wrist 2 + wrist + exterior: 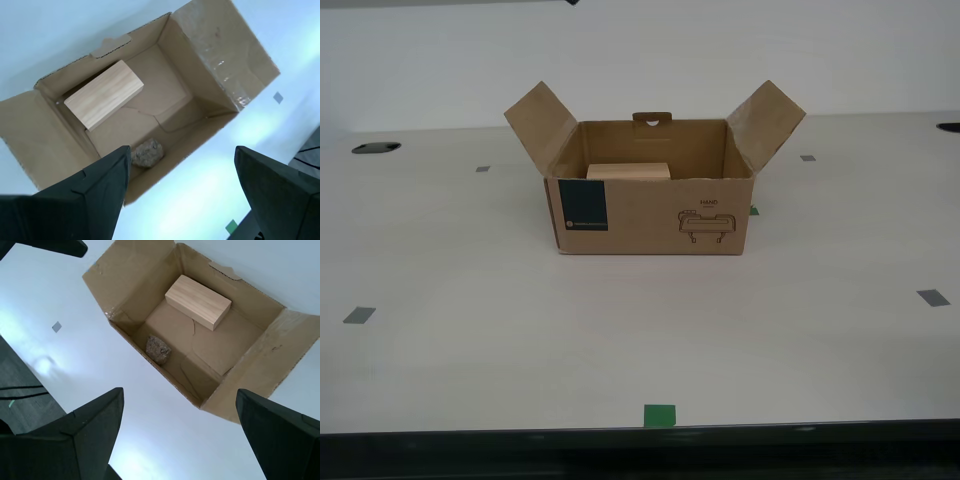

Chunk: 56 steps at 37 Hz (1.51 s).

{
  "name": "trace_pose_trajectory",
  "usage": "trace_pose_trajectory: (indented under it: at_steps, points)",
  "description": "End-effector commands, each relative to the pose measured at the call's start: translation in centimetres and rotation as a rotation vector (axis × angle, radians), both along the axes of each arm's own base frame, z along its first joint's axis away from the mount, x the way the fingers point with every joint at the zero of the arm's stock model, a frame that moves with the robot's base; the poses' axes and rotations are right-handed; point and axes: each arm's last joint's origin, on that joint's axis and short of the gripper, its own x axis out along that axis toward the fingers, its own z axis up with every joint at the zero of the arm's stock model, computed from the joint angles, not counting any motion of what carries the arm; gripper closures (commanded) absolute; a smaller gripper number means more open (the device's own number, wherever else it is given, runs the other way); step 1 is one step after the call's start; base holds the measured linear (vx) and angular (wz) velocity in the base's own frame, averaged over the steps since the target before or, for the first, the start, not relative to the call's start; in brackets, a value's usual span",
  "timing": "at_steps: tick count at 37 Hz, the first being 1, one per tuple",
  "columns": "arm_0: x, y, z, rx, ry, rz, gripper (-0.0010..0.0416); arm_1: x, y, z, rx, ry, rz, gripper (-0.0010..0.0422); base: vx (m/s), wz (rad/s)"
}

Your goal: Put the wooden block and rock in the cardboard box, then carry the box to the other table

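On the smooth off-white desk (470, 340) dotted with grey tape squares (359, 315), both hands hang spread above the cardboard box (650, 215).

The cardboard box (150, 270) is made of dull brown card, the wooden block (198, 301) of smooth pale wood; the rock (158, 349) is rough.

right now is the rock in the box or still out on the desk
In. Both wrist views show the rock lying on the floor of the open cardboard box, against one wall, apart from the wooden block.
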Motion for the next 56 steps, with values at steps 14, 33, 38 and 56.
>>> trace_pose_trajectory:
  at_steps: [14,33,38,56]
  points:
    - [-2.7,-1.6,5.5,-0.155,-0.018,-0.018,0.0101,-4.3,2.9,5.2,-0.003,-0.111,0.018,0.0133,0.0,0.0]
    - [-5.8,-3.3,8.4,-0.2,-0.026,-0.082,0.01,-7.2,5.3,7.2,0.094,-0.147,0.06,0.0133,0.0,0.0]
    - [-6.5,-3.7,8.6,-0.221,-0.03,-0.117,0.0099,-7.5,5.8,7.3,0.104,-0.133,0.07,0.0133,0.0,0.0]
    - [-9.8,-5.3,9.7,-0.241,-0.038,-0.204,0.0091,-8.7,9.8,4.3,0.136,-0.082,0.185,0.0133,0.0,0.0]
